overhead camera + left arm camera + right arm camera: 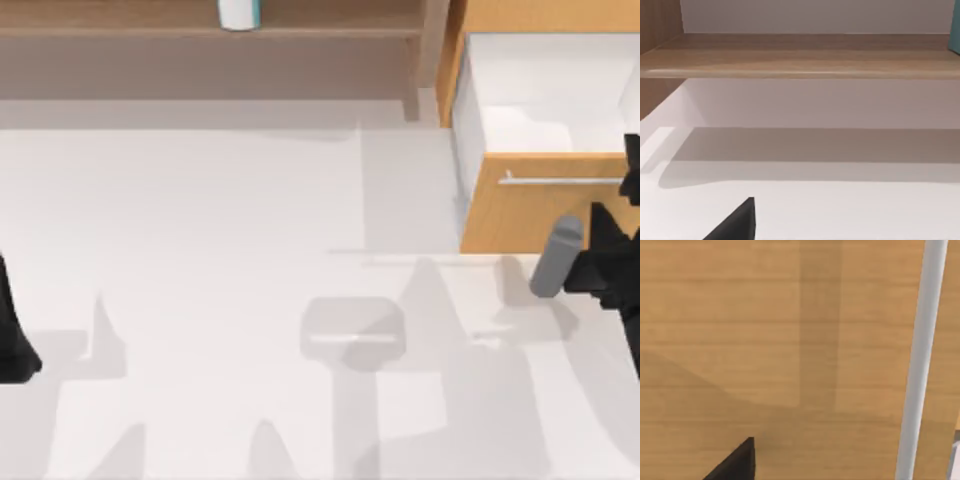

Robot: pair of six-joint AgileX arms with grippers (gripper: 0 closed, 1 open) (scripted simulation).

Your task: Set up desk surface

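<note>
Right end effector at the drawer front, grey cylinder at its tip.

The right end effector hangs at the right edge, just in front of the open drawer, a grey cylinder at its tip; whether it grips that cylinder, I cannot tell. Its wrist camera faces the drawer's wood front with the silver handle close. The white surface spreads out below and to its left. The left end effector sits parked at the far left edge, grip unreadable. At the back, a shelf carries a teal-and-white container.
</note>
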